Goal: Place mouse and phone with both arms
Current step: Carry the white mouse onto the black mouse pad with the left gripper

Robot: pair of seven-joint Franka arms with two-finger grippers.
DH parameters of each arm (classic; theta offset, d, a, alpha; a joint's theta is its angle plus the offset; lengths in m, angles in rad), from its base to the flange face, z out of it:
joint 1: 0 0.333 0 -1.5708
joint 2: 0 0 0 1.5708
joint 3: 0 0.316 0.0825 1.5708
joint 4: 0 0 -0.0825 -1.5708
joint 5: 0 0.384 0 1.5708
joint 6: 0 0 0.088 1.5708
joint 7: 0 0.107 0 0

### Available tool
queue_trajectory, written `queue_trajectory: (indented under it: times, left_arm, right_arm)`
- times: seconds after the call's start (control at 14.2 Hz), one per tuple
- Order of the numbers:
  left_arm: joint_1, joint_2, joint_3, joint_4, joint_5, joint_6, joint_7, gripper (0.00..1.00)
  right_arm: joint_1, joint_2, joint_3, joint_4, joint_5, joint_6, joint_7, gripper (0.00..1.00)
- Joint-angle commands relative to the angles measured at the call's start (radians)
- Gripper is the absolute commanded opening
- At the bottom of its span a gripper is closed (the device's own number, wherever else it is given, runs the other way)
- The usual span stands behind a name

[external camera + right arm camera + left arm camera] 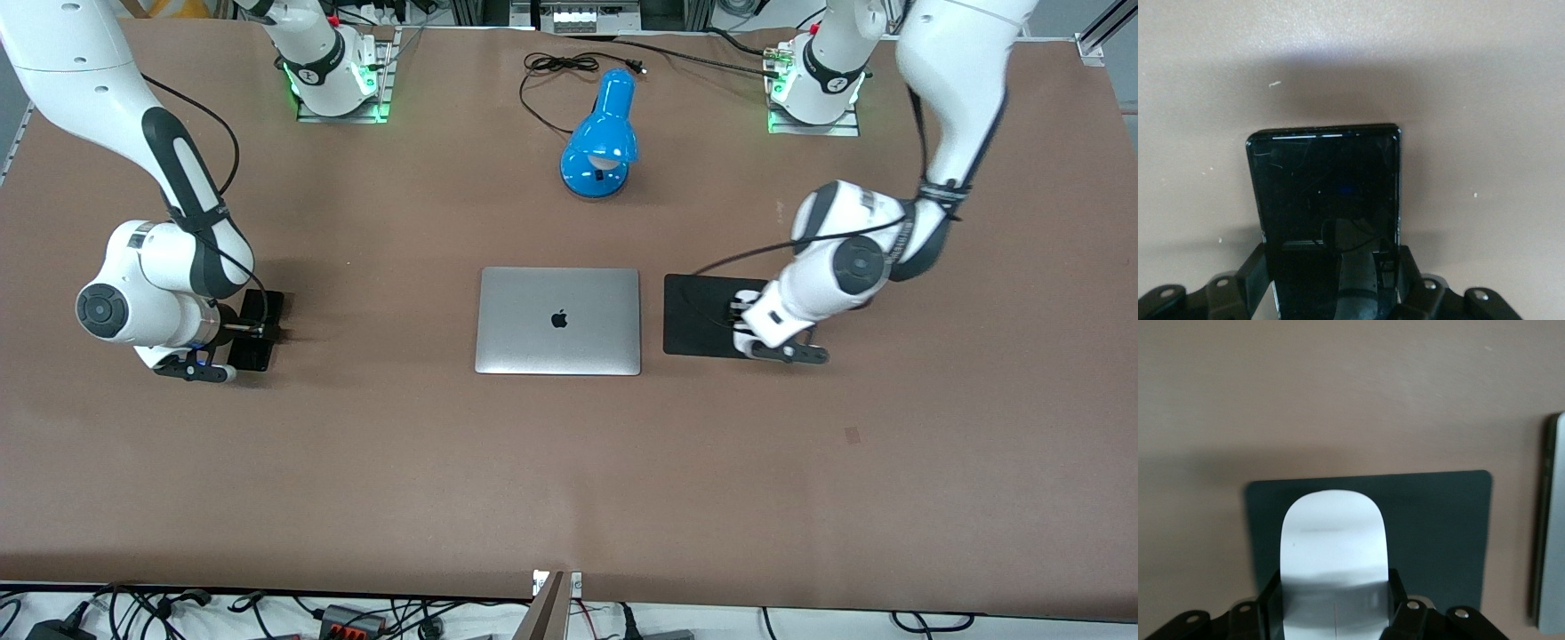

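Note:
The white mouse (1333, 540) sits between the fingers of my left gripper (1335, 600), which is shut on its sides, low over the matte black mouse pad (1438, 520). In the front view the left gripper (756, 333) is over the pad (698, 311) beside the laptop, and the hand hides part of the mouse. My right gripper (1335, 280) is shut on the black glossy phone (1325, 193), held flat and low at the table. In the front view the right gripper (258, 331) and phone (267, 307) are toward the right arm's end of the table.
A closed silver laptop (558, 320) lies mid-table between the two grippers; its edge shows in the left wrist view (1551, 533). A blue desk lamp (602, 138) with a black cable (551, 67) stands farther from the front camera, between the arm bases.

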Motion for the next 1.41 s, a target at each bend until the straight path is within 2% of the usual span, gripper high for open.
queue_trajectory:
  times: [0.0,0.14,0.21,0.42,0.49,0.56,0.78,0.92,1.06,1.2,1.34]
  left_arm:
    - [-0.006,0.012,-0.002,-0.098,0.014,0.159,-0.017,0.48]
    - [-0.007,0.023,-0.002,-0.126,0.015,0.212,-0.017,0.49]
    - [-0.007,0.023,-0.002,-0.126,0.014,0.212,-0.017,0.53]
    - [-0.010,0.026,-0.004,-0.126,0.015,0.213,-0.028,0.76]
    - [-0.009,0.031,-0.004,-0.124,0.015,0.213,-0.028,0.95]
    - [-0.009,0.028,-0.004,-0.123,0.015,0.213,-0.031,1.00]
    - [0.005,-0.009,-0.002,-0.112,0.015,0.209,-0.028,1.00]
    - [0.008,-0.055,0.004,-0.091,0.015,0.183,-0.017,1.00]
    - [0.008,-0.069,0.007,-0.028,0.015,0.120,-0.008,1.00]
    - [0.010,-0.078,0.014,0.082,0.018,-0.052,0.006,1.00]
    - [0.026,-0.075,0.027,0.237,0.084,-0.293,0.059,1.00]
  right_arm:
    - [-0.003,-0.008,0.005,-0.005,-0.004,-0.004,0.006,0.37]
    - [-0.003,-0.018,0.007,0.006,-0.002,-0.015,0.006,0.32]
    - [-0.003,-0.040,0.008,0.016,-0.002,-0.027,-0.002,0.29]
    - [0.035,-0.109,0.016,0.061,-0.002,-0.116,0.007,0.28]
    - [0.050,-0.110,0.016,0.093,-0.002,-0.145,0.006,0.27]
    - [0.070,-0.103,0.017,0.117,-0.004,-0.159,0.006,0.26]
    - [0.185,-0.098,0.017,0.127,0.007,-0.159,0.027,0.23]
    - [0.248,-0.083,0.017,0.127,0.038,-0.158,0.125,0.23]
    - [0.305,-0.063,0.017,0.142,0.065,-0.158,0.141,0.24]
    - [0.342,-0.034,0.017,0.165,0.142,-0.158,0.144,0.24]
    - [0.375,-0.008,0.017,0.174,0.150,-0.152,0.143,0.24]
